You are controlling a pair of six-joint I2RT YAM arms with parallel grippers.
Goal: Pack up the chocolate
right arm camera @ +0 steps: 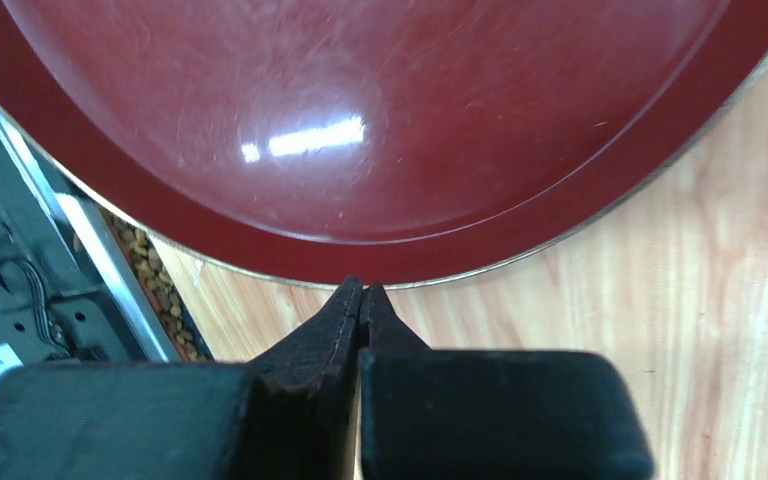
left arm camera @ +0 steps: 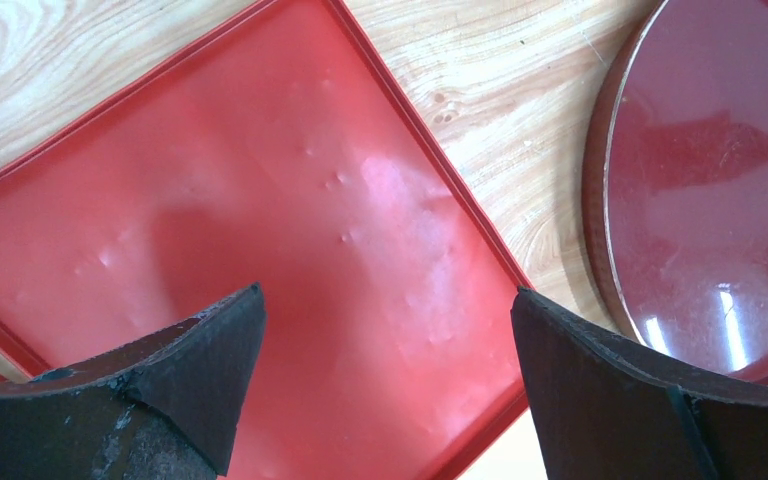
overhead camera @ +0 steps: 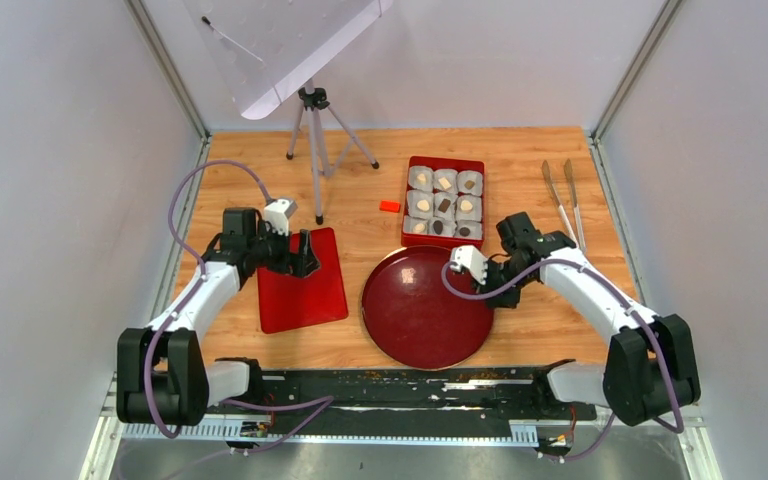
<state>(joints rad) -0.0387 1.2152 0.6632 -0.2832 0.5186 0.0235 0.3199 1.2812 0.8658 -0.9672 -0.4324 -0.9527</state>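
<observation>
Spreading across the whole bay is the pale wooden table point(overhead camera: 550, 150), with both arms bolted at its near edge. Biggest thing on it is the round dark red plate point(overhead camera: 427, 308), sitting near the middle. To its left, just beside it, lies a flat red rectangular tray point(overhead camera: 305, 295).

A silver-grey tripod point(overhead camera: 313, 150) stands at the far left of the table, and a red box point(overhead camera: 444, 160) sits just beyond the plate's far rim. A pair of metal tongs point(overhead camera: 565, 200) lies well to the right of the box.

The left gripper point(left arm camera: 385, 300) hangs over the flat tray, its fingers spread wide with only the red surface showing between them. The right gripper point(right arm camera: 362, 290) is low at the plate's right-hand rim — its two fingers pressed tight together, nothing between them.

Inside the box are nine white paper cups point(overhead camera: 421, 178) in three rows. The chocolate point(overhead camera: 444, 205) is there — one small piece in each cup, some cream, some dark brown. A tiny orange-red block point(overhead camera: 390, 206) lies on the wood just left of the box.
</observation>
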